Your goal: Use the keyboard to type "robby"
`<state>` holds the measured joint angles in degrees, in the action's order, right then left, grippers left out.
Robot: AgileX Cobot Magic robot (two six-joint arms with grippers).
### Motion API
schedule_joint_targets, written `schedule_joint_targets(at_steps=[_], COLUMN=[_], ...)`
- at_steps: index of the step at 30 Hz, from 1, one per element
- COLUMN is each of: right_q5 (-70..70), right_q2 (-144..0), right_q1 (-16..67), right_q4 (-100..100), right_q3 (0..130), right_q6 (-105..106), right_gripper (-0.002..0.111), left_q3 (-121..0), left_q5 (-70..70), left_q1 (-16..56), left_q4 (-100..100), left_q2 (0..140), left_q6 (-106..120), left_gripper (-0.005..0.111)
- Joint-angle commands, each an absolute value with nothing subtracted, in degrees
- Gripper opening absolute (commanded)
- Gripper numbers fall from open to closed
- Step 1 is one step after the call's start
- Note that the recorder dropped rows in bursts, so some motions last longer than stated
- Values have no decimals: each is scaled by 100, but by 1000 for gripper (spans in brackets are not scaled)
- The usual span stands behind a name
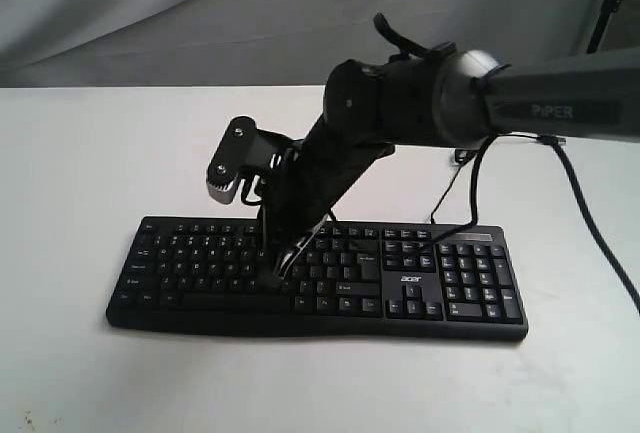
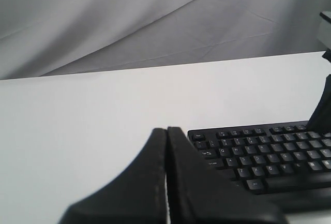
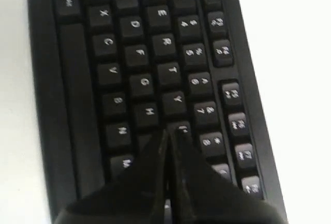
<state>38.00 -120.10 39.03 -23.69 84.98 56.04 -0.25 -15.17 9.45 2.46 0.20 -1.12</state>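
The black keyboard (image 1: 330, 278) with white legends and an "acer" logo lies flat on the white table (image 1: 80, 153). My right gripper (image 1: 282, 268) is shut, tips down on the letter keys near the keyboard's middle. In the right wrist view the shut fingertips (image 3: 169, 133) sit over the keyboard (image 3: 139, 53) between the J and U keys, just past Y and H. My left gripper (image 2: 166, 131) is shut and empty, held off the keyboard's left end (image 2: 258, 157). The left arm does not show in the exterior view.
The thin black USB cable (image 1: 445, 198) runs from the keyboard's back edge across the table. The right arm's own cable (image 1: 590, 223) hangs at the right. A grey cloth backdrop (image 1: 200, 13) stands behind the table.
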Motion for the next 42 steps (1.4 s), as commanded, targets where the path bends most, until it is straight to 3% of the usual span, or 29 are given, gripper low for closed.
schedule_joint_targets(at_steps=[1, 42], right_q5=[3701, 3012], right_q2=[-11975, -12358], right_q1=[4119, 4385], right_q4=[-2664, -3190], right_q3=[8471, 8382], right_q6=[5865, 5996], right_gripper=[0, 0], left_q3=[0, 0], left_q5=[-1486, -1486], left_q1=[982, 982], left_q4=[274, 274], left_q2=[0, 0], left_q6=[-128, -128], left_gripper=[0, 0])
